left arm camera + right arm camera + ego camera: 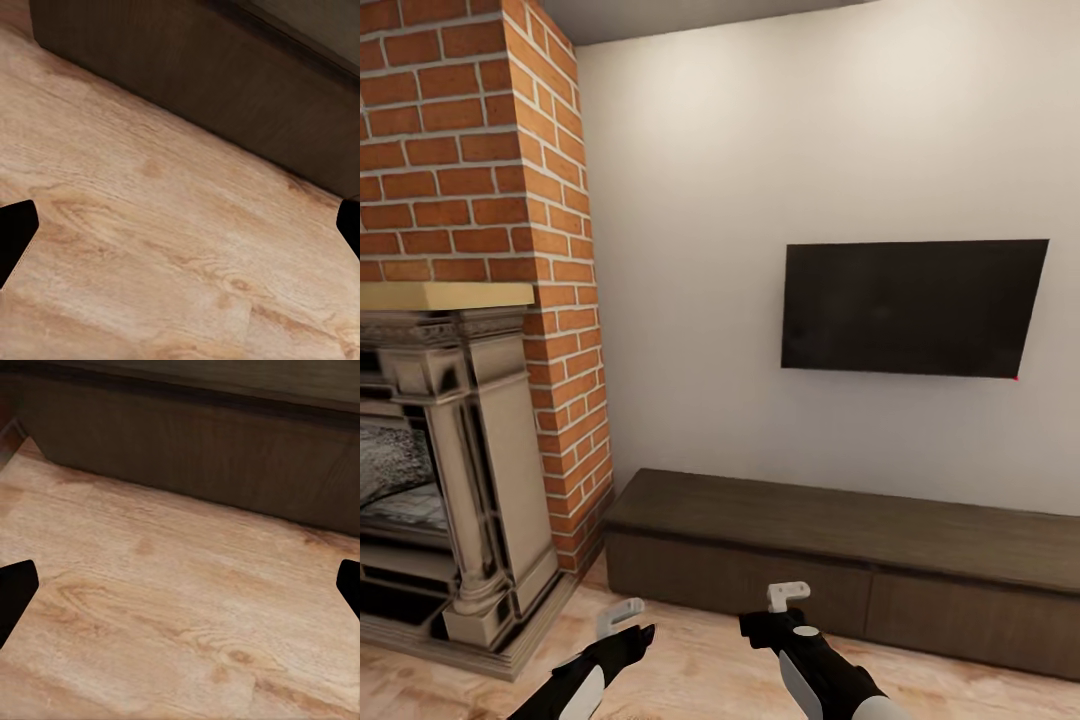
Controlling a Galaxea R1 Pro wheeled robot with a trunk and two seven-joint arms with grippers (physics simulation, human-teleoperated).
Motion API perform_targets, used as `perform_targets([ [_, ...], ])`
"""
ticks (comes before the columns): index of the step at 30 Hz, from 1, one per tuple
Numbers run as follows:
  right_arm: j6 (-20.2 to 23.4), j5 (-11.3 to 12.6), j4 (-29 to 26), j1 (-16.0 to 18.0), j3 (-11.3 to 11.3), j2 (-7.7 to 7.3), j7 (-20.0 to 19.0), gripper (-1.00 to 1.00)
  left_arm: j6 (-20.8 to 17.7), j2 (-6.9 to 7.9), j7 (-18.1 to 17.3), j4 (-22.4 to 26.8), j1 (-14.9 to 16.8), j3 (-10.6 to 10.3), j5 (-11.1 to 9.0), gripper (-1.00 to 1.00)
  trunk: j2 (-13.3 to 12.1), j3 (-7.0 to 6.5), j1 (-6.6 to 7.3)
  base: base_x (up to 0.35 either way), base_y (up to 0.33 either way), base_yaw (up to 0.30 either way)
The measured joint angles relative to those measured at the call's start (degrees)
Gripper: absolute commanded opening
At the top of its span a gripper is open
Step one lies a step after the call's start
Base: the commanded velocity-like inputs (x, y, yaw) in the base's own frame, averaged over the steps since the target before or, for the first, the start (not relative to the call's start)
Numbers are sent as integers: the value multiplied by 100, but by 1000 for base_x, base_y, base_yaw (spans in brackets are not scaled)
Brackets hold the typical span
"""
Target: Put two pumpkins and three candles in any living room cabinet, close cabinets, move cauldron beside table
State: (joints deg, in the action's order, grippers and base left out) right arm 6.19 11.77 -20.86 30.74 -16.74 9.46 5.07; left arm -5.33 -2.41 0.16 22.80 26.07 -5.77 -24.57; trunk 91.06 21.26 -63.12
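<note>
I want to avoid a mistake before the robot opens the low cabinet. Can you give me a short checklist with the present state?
1. Long low dark-brown wood cabinet in front of the robot: ok.
2. Its front panels look closed: ok.
3. Left end effector open, holding nothing: ok.
4. Right end effector open, holding nothing: ok.
5. Light wood floor between end effectors and cabinet free: ok.
6. Where the panels open: cannot tell.

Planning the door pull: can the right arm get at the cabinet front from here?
Probably yes: the right gripper hangs open, facing the cabinet front, with bare floor between.
</note>
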Motion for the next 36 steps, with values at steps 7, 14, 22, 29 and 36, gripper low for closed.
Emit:
perform_targets([
  [7, 0, 0, 1, 0, 0, 0, 0, 100, 0, 1, 0, 1, 0, 0, 0, 100, 0, -23, 0, 0, -3, 253],
  [14, 0, 0, 1, 0, 0, 0, 0, 100, 0, 1, 0, 1, 0, 0, 0, 100, 0, -46, 0, 0, 0, 253],
  [22, 0, 0, 1, 0, 0, 0, 1, 100, 0, 1, 0, 1, 0, 0, 0, 100, 0, -73, 0, 0, 0, 253],
  [29, 0, 0, 1, 0, 0, 0, 1, 100, 0, 1, 0, 1, 0, 1, 0, 100, 0, -98, 0, 0, 0, 253],
  [36, 0, 0, -1, 0, 0, 0, 6, 100, 0, 1, 0, 1, 0, 0, 0, 100, 0, -125, 0, 0, 0, 249],
])
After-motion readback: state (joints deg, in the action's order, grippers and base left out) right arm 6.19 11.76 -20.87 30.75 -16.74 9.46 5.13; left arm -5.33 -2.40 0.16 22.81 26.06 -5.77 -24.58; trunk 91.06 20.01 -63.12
